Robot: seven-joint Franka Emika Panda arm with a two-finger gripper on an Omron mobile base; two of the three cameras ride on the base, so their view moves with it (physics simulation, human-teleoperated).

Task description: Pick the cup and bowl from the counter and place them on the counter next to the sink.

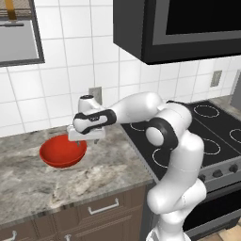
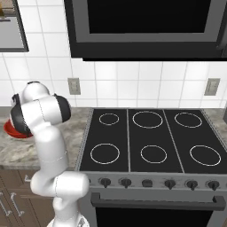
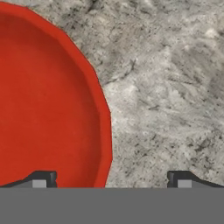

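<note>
White-tiled wall backs a mottled stone desk (image 1: 42,188) with a black stovetop (image 2: 146,137) along its right edge. On the desk, near the back edge, sits the red bowl (image 1: 59,155). Over the bowl's right rim hangs the tool (image 1: 85,136), pointing down, its fingers spread wide apart with nothing between them. From the hand view the rim runs between the two tips, so the tool looks lined up to pinch the bowl's wall.
</note>
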